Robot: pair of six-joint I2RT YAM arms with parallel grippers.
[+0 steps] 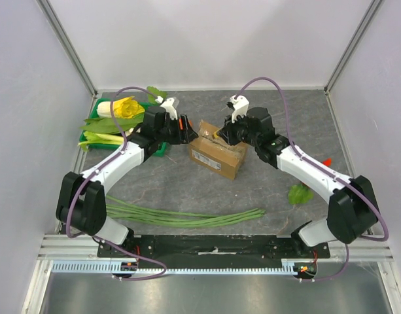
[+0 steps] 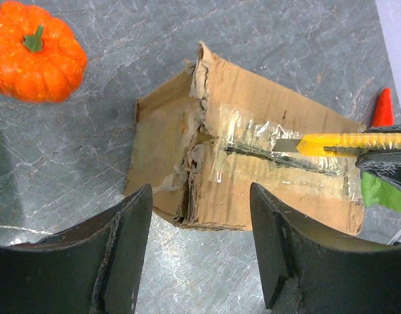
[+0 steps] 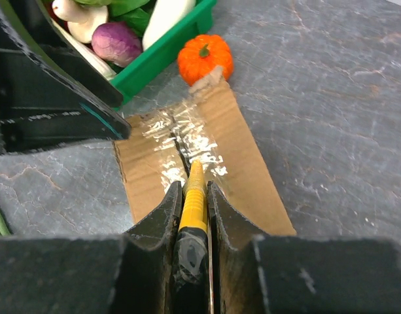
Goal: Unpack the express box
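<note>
The express box (image 1: 216, 156) is a small brown cardboard box with a white label on its near side, mid-table. Its taped top seam (image 2: 272, 157) is partly slit. My right gripper (image 3: 195, 190) is shut on a yellow utility knife (image 3: 195, 196), and the blade (image 2: 288, 144) is just above the seam. The knife also shows in the left wrist view (image 2: 350, 142). My left gripper (image 2: 200, 216) is open and empty, just off the box's left end (image 2: 161, 150). In the top view, the left gripper (image 1: 185, 129) and the right gripper (image 1: 221, 135) flank the box's far edge.
A green tray (image 1: 108, 134) of vegetables stands at the left. A small orange pumpkin (image 2: 35, 51) sits beside the box. Long green beans (image 1: 187, 216) lie near the front. A green leaf (image 1: 298, 193) and a red pepper tip (image 1: 327, 161) lie at the right.
</note>
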